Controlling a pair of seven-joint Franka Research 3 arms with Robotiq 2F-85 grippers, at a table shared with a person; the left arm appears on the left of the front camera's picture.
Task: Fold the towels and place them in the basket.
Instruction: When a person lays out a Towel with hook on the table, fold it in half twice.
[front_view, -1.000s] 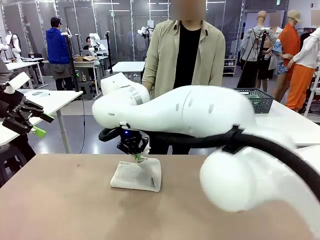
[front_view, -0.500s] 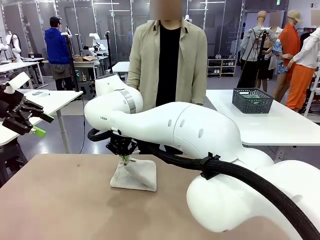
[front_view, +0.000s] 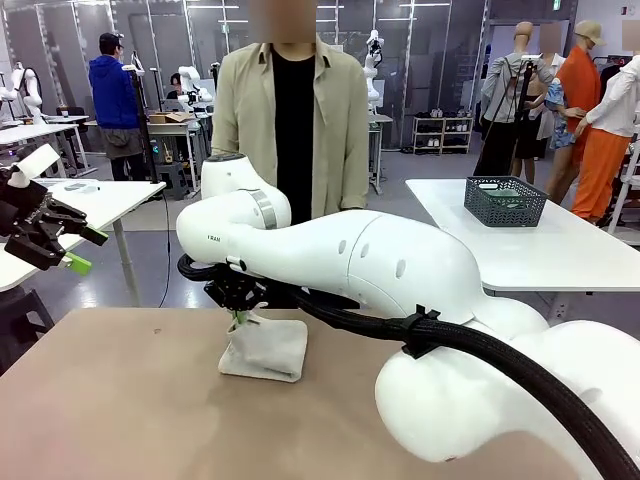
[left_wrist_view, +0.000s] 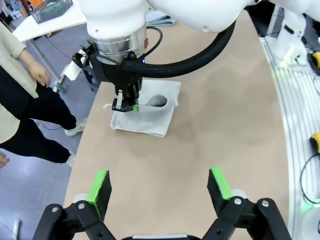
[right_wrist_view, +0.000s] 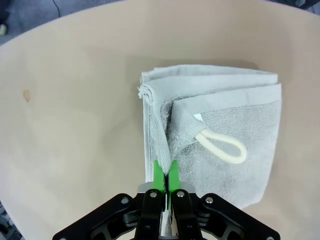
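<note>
Sitting on a far table (front_view: 560, 245), dark basket (front_view: 506, 200), contents unclear

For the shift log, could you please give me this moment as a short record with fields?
towel: one pale grey towel folded on the tan table, cream corner loop showing
right gripper: right gripper shut on a raised fold of the towel's edge, arm reaching across the middle
left gripper: left gripper open, holding nothing, off to the left above the table
basket: dark mesh basket on a white table behind, to the right
person: person standing at the far side, hands away from the towel
</note>
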